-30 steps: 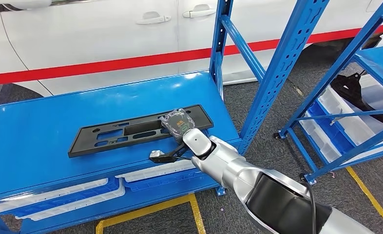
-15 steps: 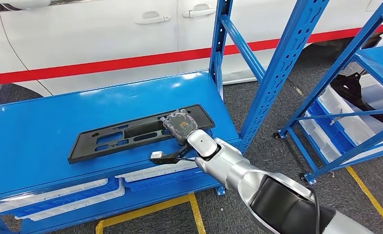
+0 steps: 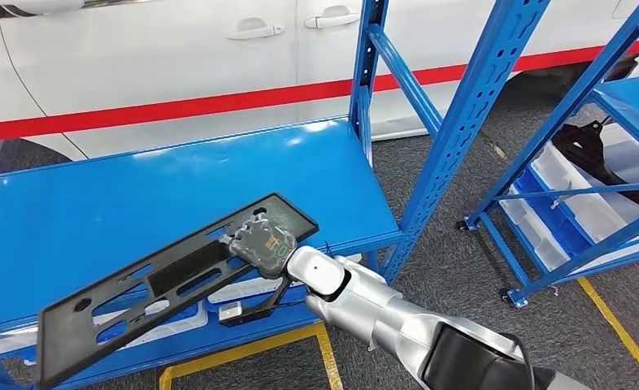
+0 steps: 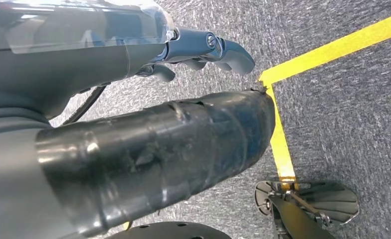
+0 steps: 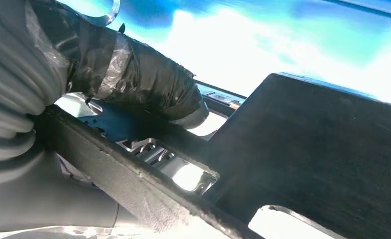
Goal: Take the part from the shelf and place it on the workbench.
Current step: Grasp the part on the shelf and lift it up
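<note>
One long black plastic part (image 3: pixel 170 284), flat and pierced with rectangular and oval cut-outs, is held clear of the blue shelf (image 3: pixel 137 203) by the right hand (image 3: pixel 261 241). Its long axis runs diagonally in the head view: the upper end points toward the blue upright post (image 3: pixel 365 73) of the rack, and the lower end reaches out past the front edge of the shelf toward the lower left corner of the picture. The part is tilted, with the end near the hand lower than the free end. The right hand grips the part close to its upper end, so almost the full length extends away from the hand to the robot's left. In the right wrist view the thick taped thumb (image 5: pixel 134 79) lies across the top face of the part (image 5: pixel 303 164), with the ribbed cover behind it. No legible writing or brand is visible on the part; a small green and orange marking on the back of the hand is too small to read. White trays (image 3: pixel 243 288) sit on the lower shelf level beneath the part. The left hand (image 4: pixel 203 47) hangs over grey carpet beside yellow floor tape (image 4: pixel 333 47), its dark fingers extended and holding nothing. A white car (image 3: pixel 178 49) with a red stripe stands behind the rack.
</note>
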{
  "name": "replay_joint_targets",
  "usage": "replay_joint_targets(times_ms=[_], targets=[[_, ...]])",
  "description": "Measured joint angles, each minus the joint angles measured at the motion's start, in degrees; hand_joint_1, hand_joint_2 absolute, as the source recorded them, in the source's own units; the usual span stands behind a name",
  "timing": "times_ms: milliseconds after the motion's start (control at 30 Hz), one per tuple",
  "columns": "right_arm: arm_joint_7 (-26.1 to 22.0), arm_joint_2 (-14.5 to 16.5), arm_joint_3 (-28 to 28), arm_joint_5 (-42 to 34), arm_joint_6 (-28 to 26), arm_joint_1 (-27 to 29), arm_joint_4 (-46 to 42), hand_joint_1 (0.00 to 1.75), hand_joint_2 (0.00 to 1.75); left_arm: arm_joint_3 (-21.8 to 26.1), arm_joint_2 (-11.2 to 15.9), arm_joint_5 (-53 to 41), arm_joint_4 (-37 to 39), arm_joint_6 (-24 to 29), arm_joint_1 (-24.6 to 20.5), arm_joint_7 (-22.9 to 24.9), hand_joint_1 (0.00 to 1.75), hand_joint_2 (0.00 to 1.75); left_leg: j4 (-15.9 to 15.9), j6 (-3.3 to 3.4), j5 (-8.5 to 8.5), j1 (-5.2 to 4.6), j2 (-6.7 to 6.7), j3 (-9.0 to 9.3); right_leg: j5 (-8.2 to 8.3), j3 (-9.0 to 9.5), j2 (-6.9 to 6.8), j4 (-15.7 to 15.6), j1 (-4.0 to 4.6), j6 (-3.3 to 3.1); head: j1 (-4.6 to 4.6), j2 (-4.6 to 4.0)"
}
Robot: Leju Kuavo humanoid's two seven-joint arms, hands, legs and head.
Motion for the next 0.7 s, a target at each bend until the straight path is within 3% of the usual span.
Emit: replay_joint_targets(times_ms=[233, 700], targets=[[-0.42, -0.97, 5.58, -2.68, 0.35, 2.23, -11.12, 1.75, 1.75, 1.42, -0.12, 0.32, 0.00, 0.66, 0.09, -0.02, 0.00, 0.00, -0.01, -0.02, -0.02, 0.00, 0.01, 0.01, -0.02, 0.00, 0.00, 0.00, 0.00, -0.01, -0.01, 0.00], [-0.88, -4.67, 12.48, -4.84, -0.06, 5.36, -25.07, 1.75, 1.75, 2.43, -0.40, -1.47, 0.00, 3.11, 0.30, -0.75, 0.00, 0.00, 0.00, -0.01, -0.05, -0.01, 0.01, 0.01, -0.02, 0.01, 0.00, -0.02, -0.01, 0.00, -0.01, 0.00]])
